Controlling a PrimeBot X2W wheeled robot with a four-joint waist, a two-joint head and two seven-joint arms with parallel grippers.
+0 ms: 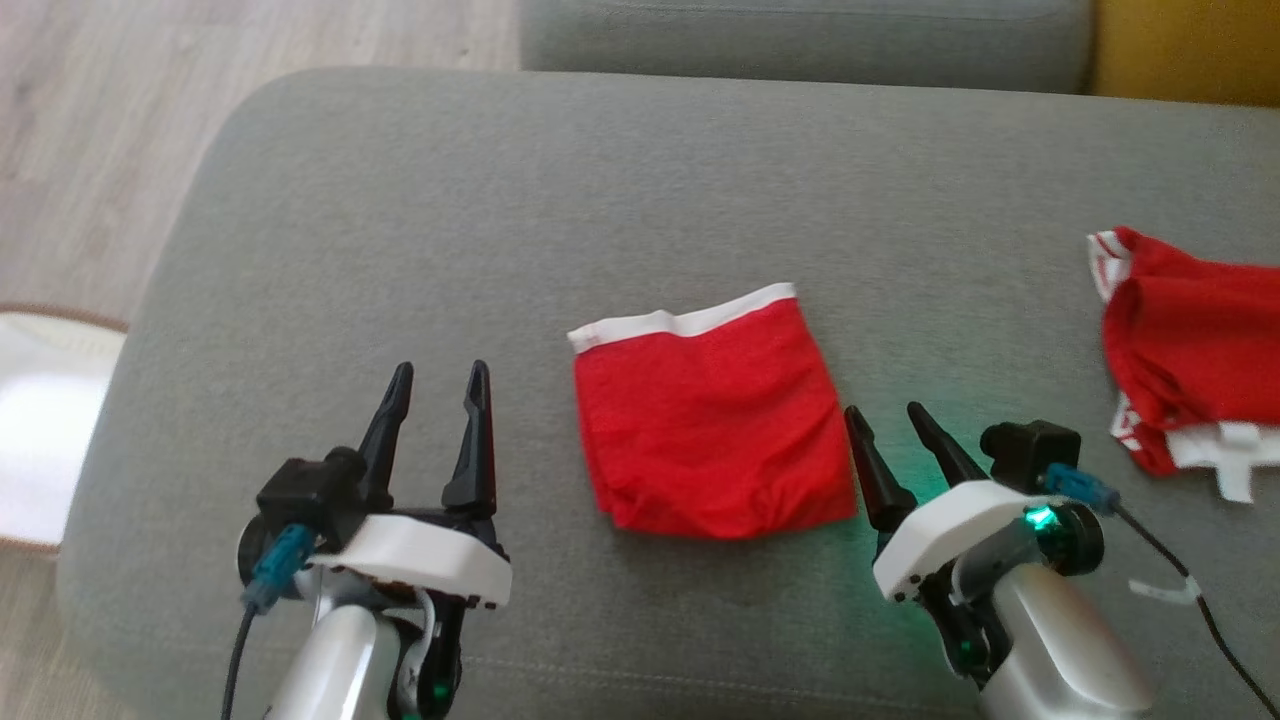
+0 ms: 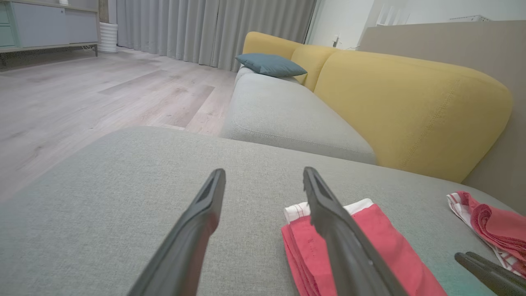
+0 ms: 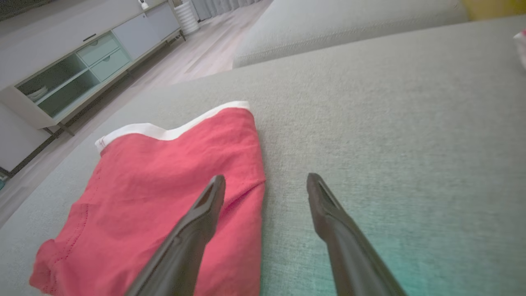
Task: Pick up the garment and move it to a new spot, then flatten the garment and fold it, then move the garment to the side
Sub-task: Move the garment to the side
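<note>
Grey sofa cushion [image 1: 500, 200], folded red garment [image 1: 710, 430], perhaps shorts

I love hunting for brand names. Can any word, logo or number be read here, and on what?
None can be read.
Folded red garment: plain red with a white band, no lettering shows.
White tag at the head view's lower right: too small and blurred to read.
White tab on the second red garment: nothing legible.

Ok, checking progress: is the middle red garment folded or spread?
Folded: the red garment lies compact, stacked layers showing at its edge.
</note>
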